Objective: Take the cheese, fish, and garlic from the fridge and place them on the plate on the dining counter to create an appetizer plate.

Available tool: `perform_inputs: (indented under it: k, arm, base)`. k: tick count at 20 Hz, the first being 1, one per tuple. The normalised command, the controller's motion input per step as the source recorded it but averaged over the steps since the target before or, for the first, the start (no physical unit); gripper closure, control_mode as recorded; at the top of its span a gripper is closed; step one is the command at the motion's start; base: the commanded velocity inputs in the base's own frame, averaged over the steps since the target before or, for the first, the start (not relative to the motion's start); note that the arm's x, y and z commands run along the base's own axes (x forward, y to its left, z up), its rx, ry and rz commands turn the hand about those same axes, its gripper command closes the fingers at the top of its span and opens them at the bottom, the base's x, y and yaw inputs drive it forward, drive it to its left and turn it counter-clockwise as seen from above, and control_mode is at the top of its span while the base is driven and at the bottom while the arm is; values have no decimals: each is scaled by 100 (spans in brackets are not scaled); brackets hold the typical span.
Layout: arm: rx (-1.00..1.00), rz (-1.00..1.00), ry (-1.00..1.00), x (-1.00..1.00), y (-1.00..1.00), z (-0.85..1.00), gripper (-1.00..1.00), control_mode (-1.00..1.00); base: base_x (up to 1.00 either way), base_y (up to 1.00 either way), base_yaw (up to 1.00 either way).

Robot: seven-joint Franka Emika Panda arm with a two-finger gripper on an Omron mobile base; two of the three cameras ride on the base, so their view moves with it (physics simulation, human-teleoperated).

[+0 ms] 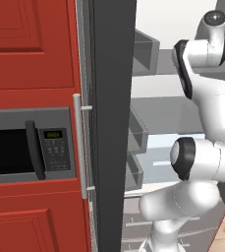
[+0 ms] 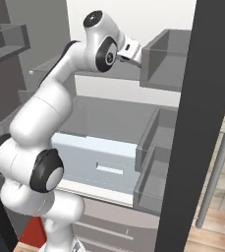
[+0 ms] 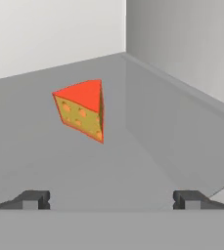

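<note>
Reaching into fridge point(image 2: 202, 123), arm hides cheese point(image 3: 81, 110) from base.

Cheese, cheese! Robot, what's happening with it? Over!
Claw open, empty. Cheese ahead on fridge shelf, untouched, left of center. Nothing between claw and cheese.

The white arm's far end is hidden behind a grey fridge bin in the right base view, the grey microwave point(image 1: 25, 147) is cut off by the left edge, and the two dark fingers point(image 3: 35, 199) show their tips alone
</note>
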Motion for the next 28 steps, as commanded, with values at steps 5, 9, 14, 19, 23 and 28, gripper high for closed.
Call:
perform_inputs:
  k: [5, 9, 14, 19, 23, 28]
  arm:
    - [0, 3, 3, 62, -27, -14, -100, -100]
    - [0, 10, 2, 62, -25, -11, -100, -100]
    - [0, 15, 4, 66, -27, -2, -100, -100]
    - [0, 13, 3, 64, -26, -4, -100, -100]
    - [0, 10, 4, 31, -16, -13, -100, -100]
    - [0, 9, 8, 8, 0, -29, 100, -100]
  base:
    - [0, 0, 0]
    - [0, 0, 0]
    - [0, 0, 0]
    - [0, 0, 0]
    - [0, 0, 0]
    - [0, 0, 0]
